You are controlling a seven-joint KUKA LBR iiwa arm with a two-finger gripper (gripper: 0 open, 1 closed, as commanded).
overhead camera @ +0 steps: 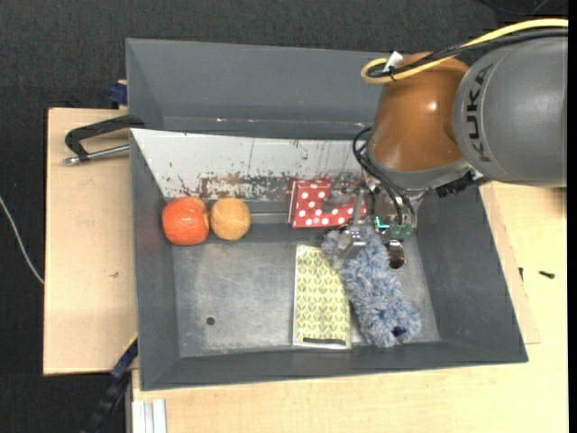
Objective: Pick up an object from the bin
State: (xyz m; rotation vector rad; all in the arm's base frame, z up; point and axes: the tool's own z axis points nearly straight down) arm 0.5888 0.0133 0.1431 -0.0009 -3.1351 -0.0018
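Your hand [379, 231] hangs low in the back right part of the bin [225, 296]. It is over the back end of a blue-grey fluffy cloth [379, 291] and just beside a red packet with white dots [313, 203]. Whether it is released or clenched, you cannot tell from here. The cloth lies along the right side toward the front edge and touches a green patterned card [320, 298] on its left. I think the cloth is the likely object, because it is soft and stands higher than the flat card. Two balls, one orange [185, 221] and one paler [231, 218], rest together at the back wall on the left, well apart from the hand.
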